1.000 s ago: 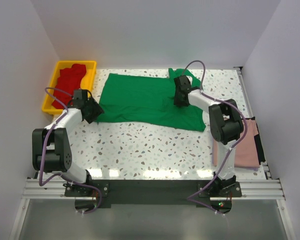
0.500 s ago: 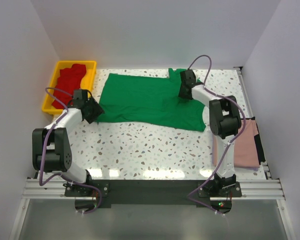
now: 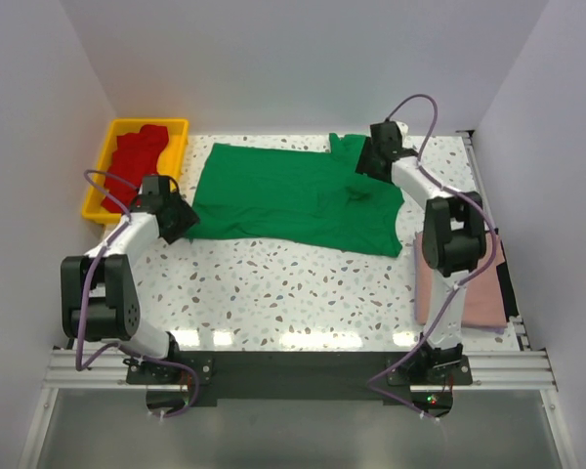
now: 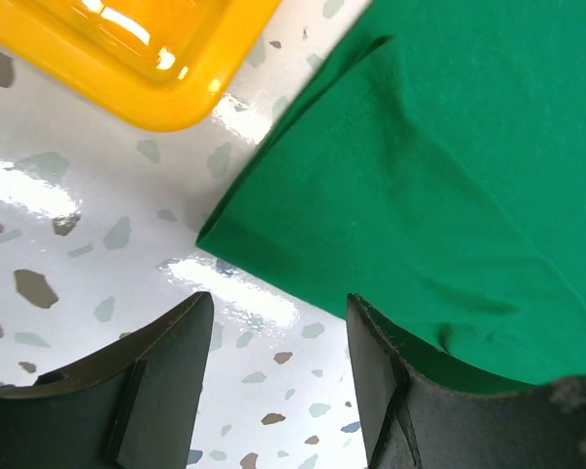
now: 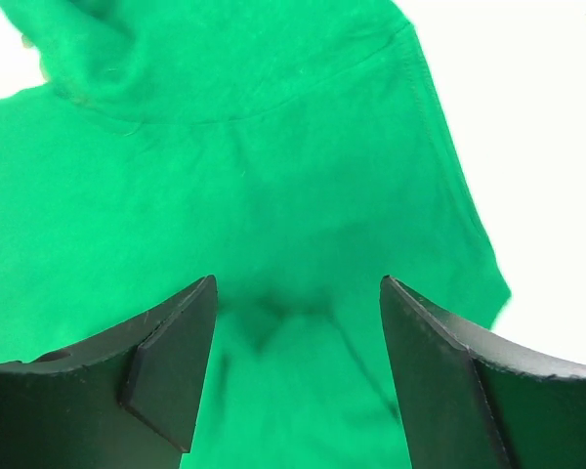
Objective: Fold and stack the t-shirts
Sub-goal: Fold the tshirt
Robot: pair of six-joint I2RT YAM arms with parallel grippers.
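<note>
A bright green t-shirt [image 3: 288, 195] lies spread flat across the back of the table. My left gripper [image 3: 183, 220] is open at the shirt's near left corner. In the left wrist view [image 4: 278, 381] bare table shows between its fingers, and the right finger [image 4: 396, 391] overlaps the green hem [image 4: 449, 176]. My right gripper [image 3: 368, 166] is open and empty just above the shirt's far right part; cloth [image 5: 254, 147] with a small pucker fills the gap between its fingers [image 5: 298, 362]. Red shirts [image 3: 137, 156] lie in the tray. A dusty pink shirt [image 3: 474, 283] lies at the right edge.
The yellow plastic tray [image 3: 181, 132] stands at the back left, its corner close to my left gripper and seen in the left wrist view [image 4: 146, 59]. White walls close in the back and both sides. Speckled table [image 3: 293, 288] shows in front of the green shirt.
My right gripper has moved toward the back right across the green shirt, leaving a small pucker in the cloth. The left gripper has barely moved.
</note>
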